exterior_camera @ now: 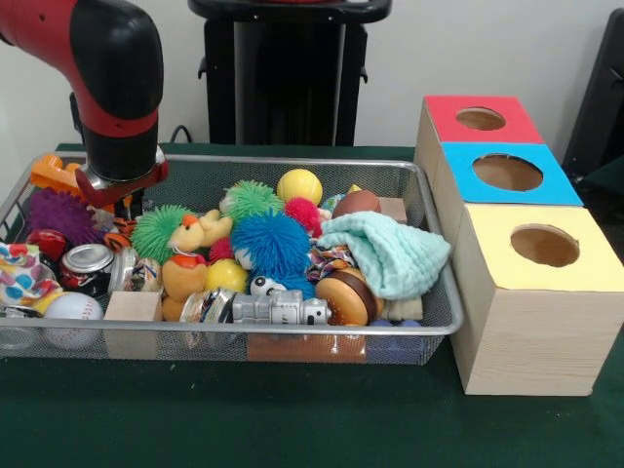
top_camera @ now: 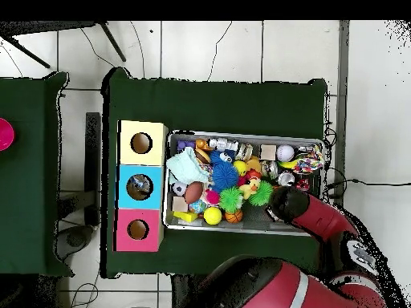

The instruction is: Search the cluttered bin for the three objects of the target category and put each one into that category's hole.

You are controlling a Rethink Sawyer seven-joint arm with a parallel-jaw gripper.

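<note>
Apparently gripper (exterior_camera: 115, 200) low in bin (exterior_camera: 429, 322) | green spiky ball (exterior_camera: 154, 232) just beside

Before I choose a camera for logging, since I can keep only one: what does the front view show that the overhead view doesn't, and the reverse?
Only the front view shows the pale wooden sides of the three-hole box and the wire mesh bin's wall.

Only the overhead view shows something lying inside the blue-topped hole and the pink round object on the neighbouring table.

Both show the red and black arm over the bin's end and the mint green cloth.
</note>
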